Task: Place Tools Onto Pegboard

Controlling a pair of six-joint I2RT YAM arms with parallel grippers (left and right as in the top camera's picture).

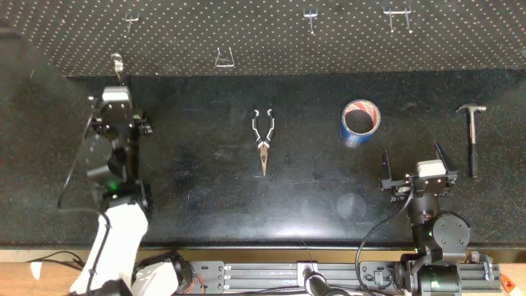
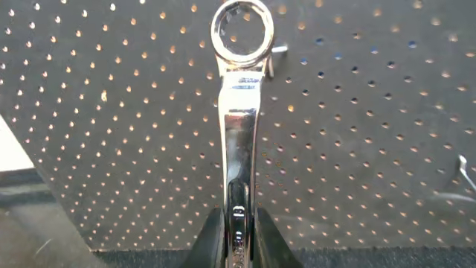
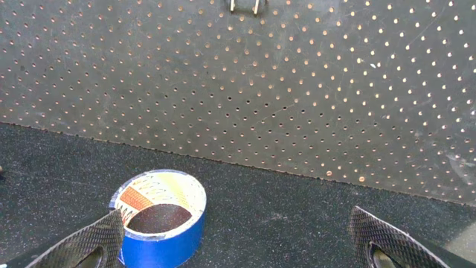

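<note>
Black perforated pegboard (image 2: 357,149) at the far side, and the left gripper (image 2: 238,231) pinches a shiny chrome ring-ended wrench (image 2: 239,112) upright, its ring just beside a small metal hook (image 2: 277,50). Right gripper (image 3: 242,238) sits spread wide, near the blue tape roll (image 3: 160,216). Misjudge that ring's offset from the hook and the wrench could drop on release.

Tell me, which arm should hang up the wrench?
Left. The left claw grips the wrench, ring end up, close to the pegboard and a hook. The right claw is open and empty, low beside the tape.
</note>
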